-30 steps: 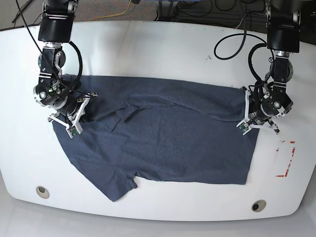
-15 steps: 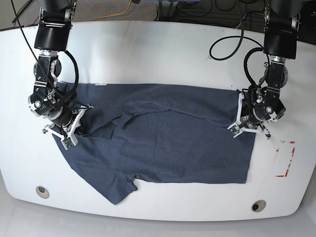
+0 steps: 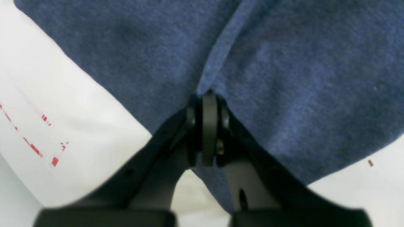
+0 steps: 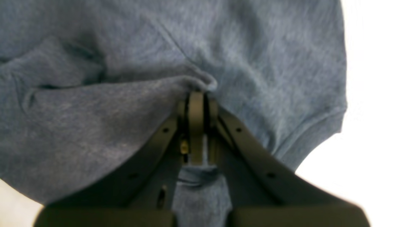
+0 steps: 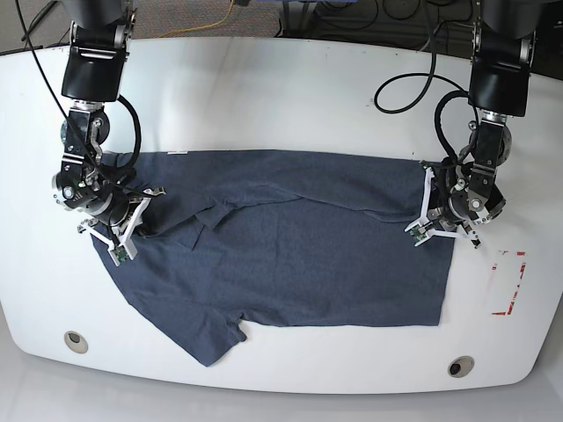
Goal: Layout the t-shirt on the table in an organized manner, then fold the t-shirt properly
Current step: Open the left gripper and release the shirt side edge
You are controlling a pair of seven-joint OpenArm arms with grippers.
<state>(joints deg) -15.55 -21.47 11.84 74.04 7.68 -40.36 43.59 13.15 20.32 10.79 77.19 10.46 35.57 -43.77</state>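
Note:
The dark navy-grey t-shirt (image 5: 290,255) lies spread plain side up on the white table (image 5: 281,97), with one sleeve pointing at the near left edge. My left gripper (image 5: 437,227), at the shirt's right end in the base view, is shut on a pinched ridge of cloth (image 3: 217,53); its jaws (image 3: 208,96) meet on the fold. My right gripper (image 5: 141,230), at the shirt's left end, is shut on a bunched fold (image 4: 202,80), and its closed jaws (image 4: 197,93) sit under that fold. The t-shirt (image 4: 94,110) fills most of the right wrist view.
A red tape outline (image 5: 508,283) marks the table right of the shirt and shows as red dashes (image 3: 34,148) in the left wrist view. Two round grommet holes (image 5: 76,342) (image 5: 459,367) sit near the front edge. Cables (image 5: 413,83) trail behind the arms.
Both grippers have shifted left and a little toward the near edge in the base view, dragging the shirt with them. Its far edge lies straighter now.

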